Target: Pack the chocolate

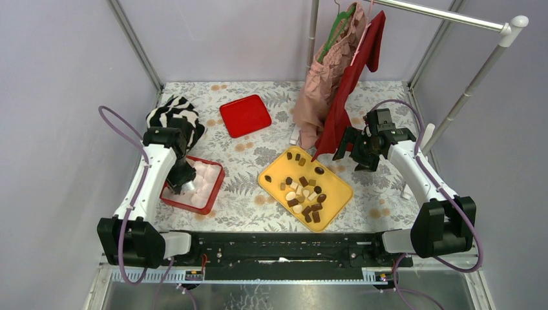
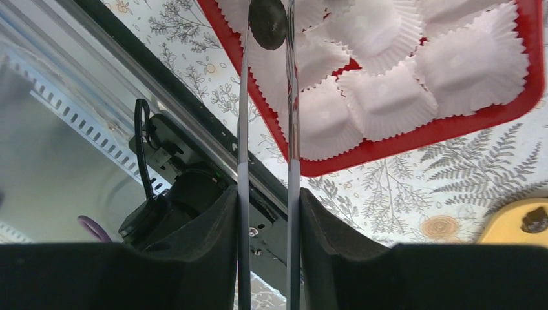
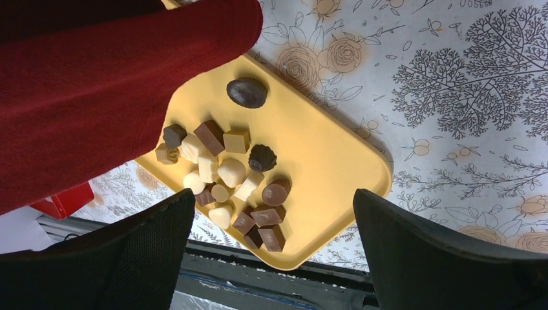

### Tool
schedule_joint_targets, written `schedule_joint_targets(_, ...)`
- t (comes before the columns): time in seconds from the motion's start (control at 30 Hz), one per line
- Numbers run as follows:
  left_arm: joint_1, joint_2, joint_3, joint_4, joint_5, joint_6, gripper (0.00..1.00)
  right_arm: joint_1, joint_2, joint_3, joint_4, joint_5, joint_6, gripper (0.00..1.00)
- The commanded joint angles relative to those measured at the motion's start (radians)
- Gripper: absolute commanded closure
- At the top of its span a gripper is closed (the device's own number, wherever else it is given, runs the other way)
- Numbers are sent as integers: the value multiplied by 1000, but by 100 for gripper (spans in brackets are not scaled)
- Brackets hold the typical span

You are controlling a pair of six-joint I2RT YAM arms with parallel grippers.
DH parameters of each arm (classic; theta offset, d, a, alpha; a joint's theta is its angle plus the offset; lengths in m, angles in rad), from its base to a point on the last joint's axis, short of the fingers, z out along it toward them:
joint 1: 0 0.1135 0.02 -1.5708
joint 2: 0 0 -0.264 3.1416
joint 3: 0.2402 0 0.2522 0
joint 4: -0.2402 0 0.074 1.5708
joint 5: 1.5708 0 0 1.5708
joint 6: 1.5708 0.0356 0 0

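The left arm (image 1: 150, 179) bends down over the red box (image 2: 504, 111), the left gripper (image 2: 268, 213) with jaws clenched on thin tweezers (image 2: 292, 129) that pinch one dark chocolate piece (image 2: 268, 22) above white paper cups (image 2: 388, 103), while the other chocolate pieces (image 1: 304, 194) lie on the yellow tray (image 1: 337, 186) on the desk (image 1: 245, 194), near the right gripper (image 3: 273, 200), whose jaws are spread wide.

Illumination: bright, even, diffuse, from overhead.
Shadows: soft and faint, close under yellow tray (image 1: 336, 183).
Highlights: white paper cups (image 2: 388, 100) near clipping.
Focus: chocolate (image 3: 231, 172) sharp; near foreground of both wrist views soft.
Distortion: mild wide-angle lean at top-view edges.
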Motion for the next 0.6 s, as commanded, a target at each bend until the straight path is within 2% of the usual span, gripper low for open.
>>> schedule_joint_targets(0.0,9,11,-34,-15,-52,13,99,-4,-24,-3,15,-5,0,0)
schedule_joint_targets(0.13,9,11,-38,5,-58,14,86,-3,-21,-1,16,-4,1,0)
schedule_joint_targets(0.37,9,14,-39,28,-76,37,75,-4,-25,-11,18,-5,3,0)
schedule_joint_targets(0.5,11,13,-47,54,-62,46,73,-4,-27,-16,23,-7,7,0)
schedule_joint_targets(0.57,11,17,-43,60,-65,49,69,-3,-30,-18,25,-9,8,0)
